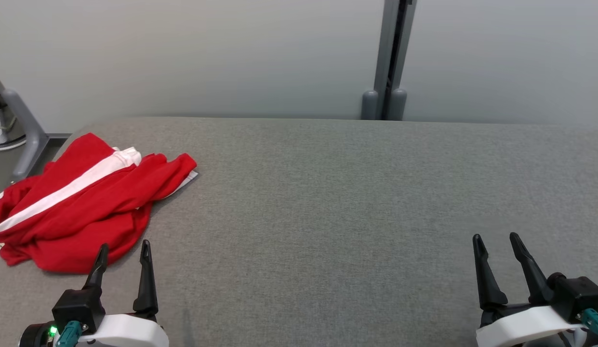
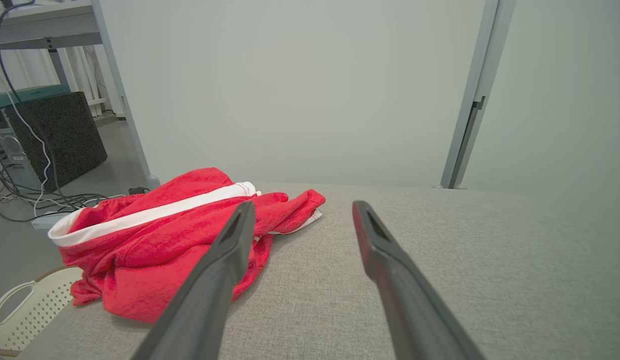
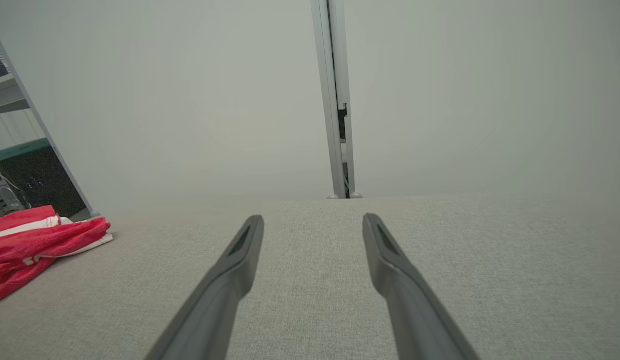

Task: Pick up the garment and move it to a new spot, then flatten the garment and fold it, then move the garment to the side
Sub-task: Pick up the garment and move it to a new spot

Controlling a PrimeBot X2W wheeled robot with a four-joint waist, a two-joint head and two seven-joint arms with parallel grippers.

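A red garment [image 1: 82,207] with a white stripe lies crumpled at the left end of the grey table [image 1: 327,202]; it also shows as the garment [image 2: 170,245] in the left wrist view and the garment [image 3: 35,240] at the left edge of the right wrist view. My left gripper [image 1: 124,246] stands open just in front of the garment's near edge, its left fingertip over the cloth's hem, holding nothing. The same left gripper [image 2: 302,210] has the garment to the left of its fingers. Far off at the lower right, my right gripper [image 1: 496,238] stands open over bare table, as the right gripper [image 3: 312,222] confirms.
A pale wall with a grey vertical post [image 1: 389,58] stands behind the table. Off the table's left end are a perforated white basket [image 2: 20,310], cables on the floor [image 2: 35,200] and a dark box [image 2: 55,135]. A grey stand leg [image 1: 24,130] rises at the left.
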